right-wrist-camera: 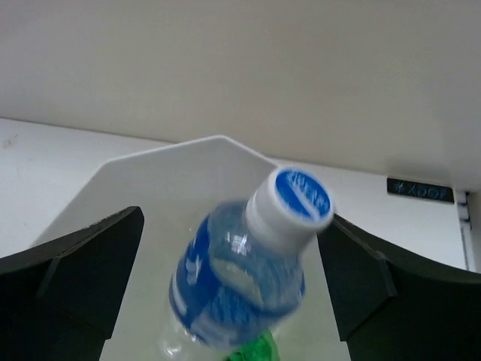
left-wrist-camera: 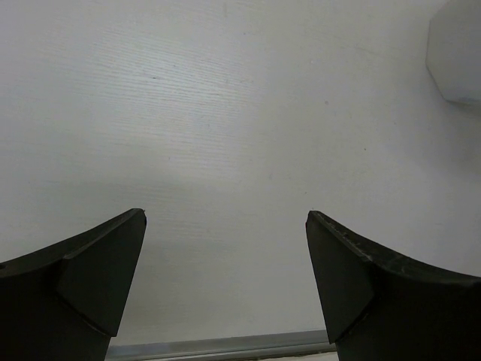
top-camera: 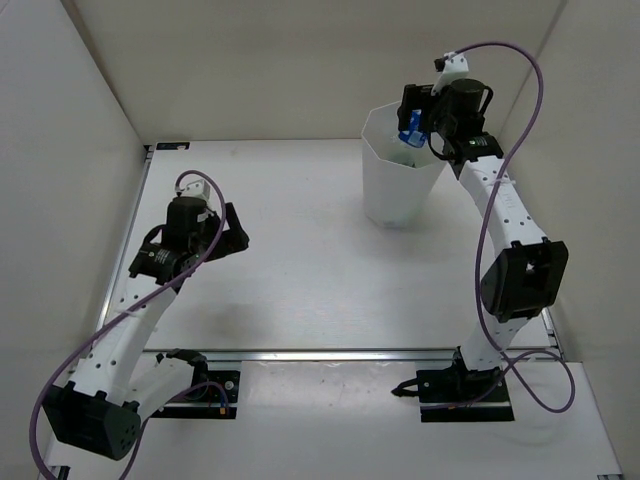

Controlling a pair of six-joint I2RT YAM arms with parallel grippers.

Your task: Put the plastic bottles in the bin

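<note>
Only a green sliver shows beneath the blurred blue-label bottle inside the wide right pincer; left pincer wide too.

Blue-label bottle tilted between parted tool jaws, over bin mouth

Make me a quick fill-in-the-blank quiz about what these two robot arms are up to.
1. The bottle between the right gripper's spread fingers has a ___ cap and label.
2. Below it, inside the white bin, a ___ object peeks out.
3. The left gripper stands open above the table, holding ___.
Missing words: blue; green; nothing.
</note>
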